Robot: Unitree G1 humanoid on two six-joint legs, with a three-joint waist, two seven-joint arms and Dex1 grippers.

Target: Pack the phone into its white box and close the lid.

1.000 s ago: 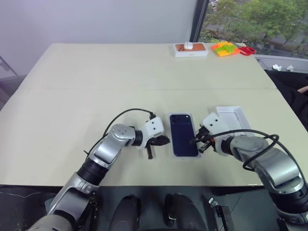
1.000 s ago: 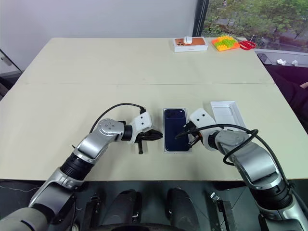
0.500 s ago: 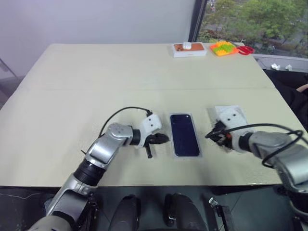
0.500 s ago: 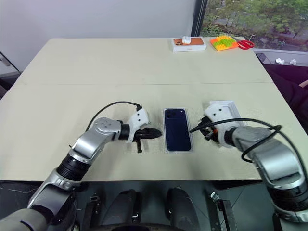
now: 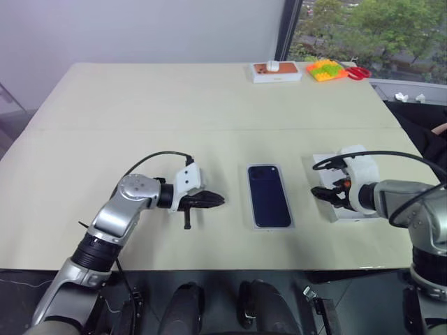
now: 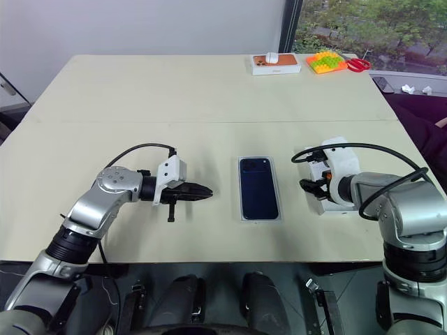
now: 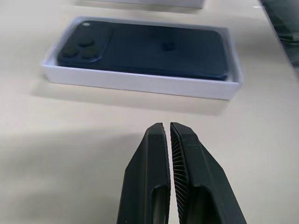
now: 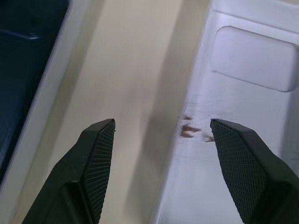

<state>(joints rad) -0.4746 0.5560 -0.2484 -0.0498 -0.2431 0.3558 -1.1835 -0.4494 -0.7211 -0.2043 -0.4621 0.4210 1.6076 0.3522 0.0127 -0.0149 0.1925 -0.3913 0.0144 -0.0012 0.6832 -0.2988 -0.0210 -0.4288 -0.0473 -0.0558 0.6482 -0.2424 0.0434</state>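
Beige table [image 5: 140, 105], phone [image 7: 145, 49] camera cluster clear at left wrist

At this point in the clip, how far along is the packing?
Done: the phone lies in the white box. In hand: nothing; the right gripper hangs open at the lid lying beside the box, the left gripper shut and empty. Left: fitting the lid.

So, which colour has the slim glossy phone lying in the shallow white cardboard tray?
Dark navy blue phone, clearest in the left wrist view.
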